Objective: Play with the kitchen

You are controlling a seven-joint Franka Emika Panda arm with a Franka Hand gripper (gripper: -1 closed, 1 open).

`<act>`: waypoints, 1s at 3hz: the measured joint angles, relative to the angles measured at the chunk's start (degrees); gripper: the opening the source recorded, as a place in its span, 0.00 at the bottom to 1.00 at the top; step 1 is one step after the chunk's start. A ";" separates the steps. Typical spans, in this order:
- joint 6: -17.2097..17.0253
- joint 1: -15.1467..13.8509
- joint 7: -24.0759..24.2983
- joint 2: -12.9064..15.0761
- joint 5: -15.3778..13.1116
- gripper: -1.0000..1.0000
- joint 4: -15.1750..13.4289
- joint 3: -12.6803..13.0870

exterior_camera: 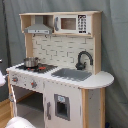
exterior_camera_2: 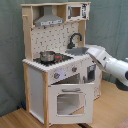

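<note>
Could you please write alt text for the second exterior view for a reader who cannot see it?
A white and light-wood toy kitchen stands on a wooden floor, with the white robot arm reaching in from the second exterior view's right towards its counter by the sink. A small metal pot sits on the hob, below a grey hood.
</note>
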 joint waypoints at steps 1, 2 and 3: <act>-0.15 -4.86 2.74 1.45 0.16 1.00 3.11 -1.38; -1.32 -9.07 4.76 2.74 1.02 1.00 6.66 -1.44; -3.66 -13.26 5.13 3.87 3.53 1.00 10.84 -1.45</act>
